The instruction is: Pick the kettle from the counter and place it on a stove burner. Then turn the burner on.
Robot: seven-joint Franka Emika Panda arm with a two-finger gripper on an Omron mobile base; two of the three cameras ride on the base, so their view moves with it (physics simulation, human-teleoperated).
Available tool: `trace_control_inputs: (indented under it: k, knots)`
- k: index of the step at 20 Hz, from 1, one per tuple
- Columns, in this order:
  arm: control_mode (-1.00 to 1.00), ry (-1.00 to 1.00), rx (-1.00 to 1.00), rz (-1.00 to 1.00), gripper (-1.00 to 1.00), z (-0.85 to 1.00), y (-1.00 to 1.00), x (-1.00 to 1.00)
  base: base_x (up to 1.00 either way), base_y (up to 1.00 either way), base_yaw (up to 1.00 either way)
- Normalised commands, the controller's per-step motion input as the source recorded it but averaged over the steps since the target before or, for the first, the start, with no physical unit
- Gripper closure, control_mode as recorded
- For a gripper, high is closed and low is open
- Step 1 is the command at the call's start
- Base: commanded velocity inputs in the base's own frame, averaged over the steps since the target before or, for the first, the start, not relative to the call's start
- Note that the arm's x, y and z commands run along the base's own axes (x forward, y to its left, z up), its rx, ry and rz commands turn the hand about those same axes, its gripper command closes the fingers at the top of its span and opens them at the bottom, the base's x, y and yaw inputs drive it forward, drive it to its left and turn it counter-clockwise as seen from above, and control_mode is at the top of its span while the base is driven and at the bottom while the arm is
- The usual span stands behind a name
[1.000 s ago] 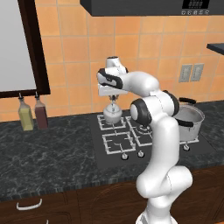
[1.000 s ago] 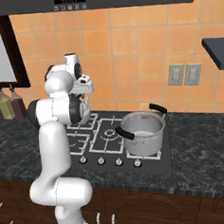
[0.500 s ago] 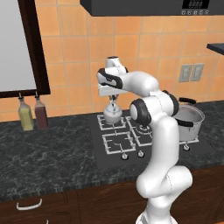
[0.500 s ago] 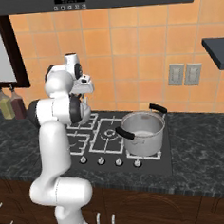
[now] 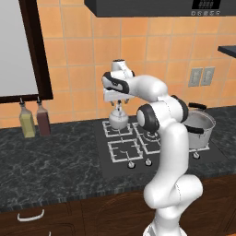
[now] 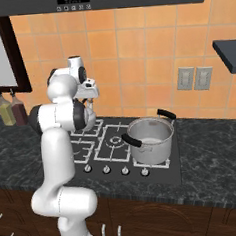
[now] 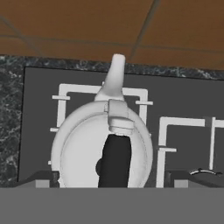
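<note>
On the back-left burner (image 5: 118,127) of the black cooktop (image 5: 152,162) stands the kettle (image 5: 118,120), close to the rear edge of the desk (image 5: 55,159) and to the tiled wall. Directly above the kettle is the gripper (image 5: 119,102); its jaws stand wide apart, one tip on each side of the black handle, and they do not hold it. From the hand camera the kettle (image 7: 101,144) is seen from the top, with its spout (image 7: 114,78) pointing to the back edge of the cooktop and the grate bars (image 7: 65,89) coming out from under it on the left and behind. The free grate to the right (image 7: 188,131) has open room. On the desk I count one kettle, one steel pot (image 6: 151,139) with two black handles at the right side of the cooktop, and two bottles (image 5: 34,120) near the back-left corner, well apart from the cooktop. Four knobs (image 6: 115,170) are in a row at the front edge of the cooktop in the right base camera. That camera shows the pot fully, while the arm (image 6: 62,119) covers the kettle there; the left base camera shows the kettle clearly.
</note>
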Motion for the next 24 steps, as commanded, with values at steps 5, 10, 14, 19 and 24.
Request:
trace_control_inputs:
  k: [5,10,14,19,24]
  knots:
    - [-1.0,-0.02,-0.01,0.0,-1.0,0.18,0.0,-0.09,0.0,0.0,0.0]
    - [-1.0,-0.1,0.0,0.0,-1.0,0.29,0.0,-0.74,0.0,0.0,0.0]
    - [-1.0,-0.02,0.0,0.0,-1.0,0.02,-0.12,-1.0,0.0,0.0,0.0]
    - [-1.0,0.0,0.0,0.0,-1.0,0.0,-0.16,-1.0,0.0,0.0,0.0]
    - [-1.0,0.0,0.0,0.0,-1.0,0.0,-0.22,-0.99,0.0,0.0,0.0]
